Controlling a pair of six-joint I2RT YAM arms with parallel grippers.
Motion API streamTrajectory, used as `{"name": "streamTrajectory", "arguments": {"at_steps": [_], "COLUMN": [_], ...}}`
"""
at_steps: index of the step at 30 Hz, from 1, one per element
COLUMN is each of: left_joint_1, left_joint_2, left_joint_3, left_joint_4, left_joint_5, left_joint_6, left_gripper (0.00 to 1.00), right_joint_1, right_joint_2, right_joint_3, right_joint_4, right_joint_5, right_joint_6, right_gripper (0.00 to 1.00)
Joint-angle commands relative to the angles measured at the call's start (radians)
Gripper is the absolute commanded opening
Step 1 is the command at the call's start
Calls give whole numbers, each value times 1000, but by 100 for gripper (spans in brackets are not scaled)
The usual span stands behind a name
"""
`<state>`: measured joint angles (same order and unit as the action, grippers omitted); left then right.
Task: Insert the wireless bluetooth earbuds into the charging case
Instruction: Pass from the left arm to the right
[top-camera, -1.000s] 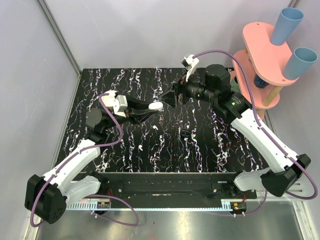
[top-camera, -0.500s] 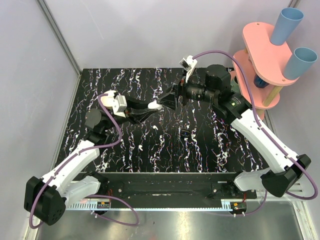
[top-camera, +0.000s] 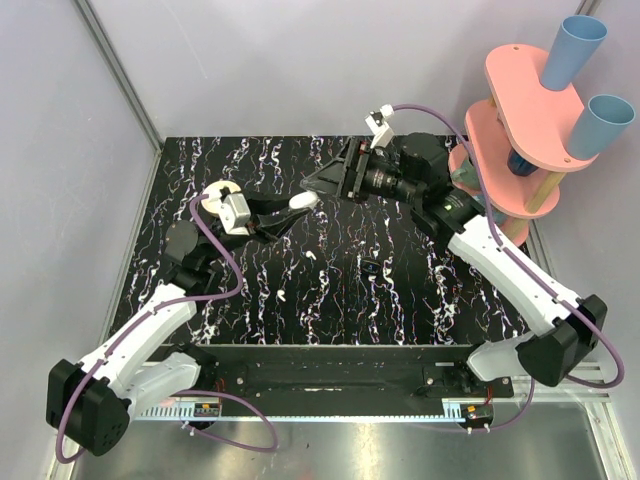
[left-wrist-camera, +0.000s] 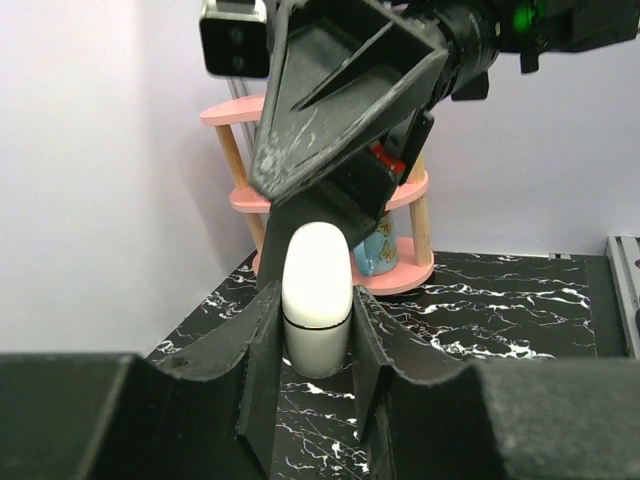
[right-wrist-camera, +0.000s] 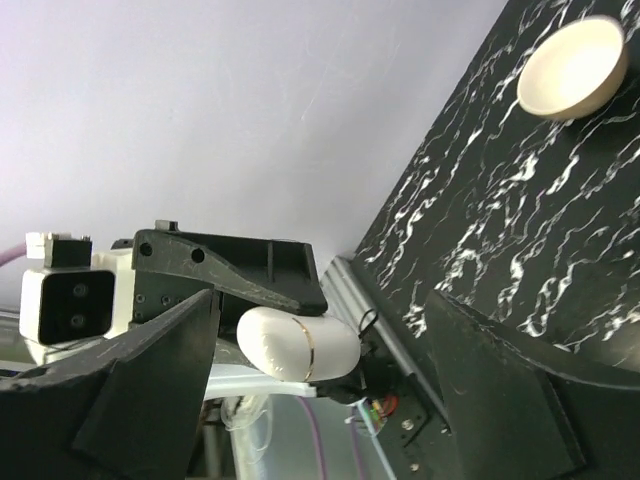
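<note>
My left gripper (top-camera: 296, 208) (left-wrist-camera: 315, 312) is shut on the charging case (top-camera: 303, 200) (left-wrist-camera: 316, 268), a white rounded shell with a thin seam round its middle. The case is closed and held on edge above the table. My right gripper (top-camera: 322, 180) (right-wrist-camera: 325, 310) hangs just beyond it, jaws wide open. In the right wrist view the case (right-wrist-camera: 300, 345) lies between its fingers without touching them. Two tiny white bits (top-camera: 312, 255) (top-camera: 283, 297) on the marbled table could be the earbuds. They are hard to tell from the white veins.
A cream round dish-like piece (top-camera: 211, 195) (right-wrist-camera: 572, 68) lies on the table behind my left wrist. A small dark object (top-camera: 372, 268) sits mid-table. A pink tiered stand (top-camera: 528, 95) with blue cups (top-camera: 574, 48) rises at the far right. Pale walls enclose the table.
The right gripper has opened wider and swung left and farther back, beside the case. The left gripper has carried the case slightly back and left.
</note>
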<state>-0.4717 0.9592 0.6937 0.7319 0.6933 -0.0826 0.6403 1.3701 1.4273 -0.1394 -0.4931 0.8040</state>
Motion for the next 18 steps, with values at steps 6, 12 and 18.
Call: {"name": "streamTrajectory", "arguments": {"at_steps": [6,12,18], "left_joint_1": [-12,-16,-21], "left_joint_2": [-17,-13,-5], "left_joint_3": [-3,-17,-17], "left_joint_4": [57,81,95], "left_joint_5": [-83,-123,-140], "left_joint_6": [61,61,58], "left_gripper": [0,0,0], "right_joint_1": [1,1,1], "right_joint_2": [26,15,20], "right_joint_3": [-51,-87,-94], "right_joint_4": [198,262,291], "right_joint_5": [-71,-101,-119], "right_joint_6": [262,307,319], "right_gripper": [85,80,67]}}
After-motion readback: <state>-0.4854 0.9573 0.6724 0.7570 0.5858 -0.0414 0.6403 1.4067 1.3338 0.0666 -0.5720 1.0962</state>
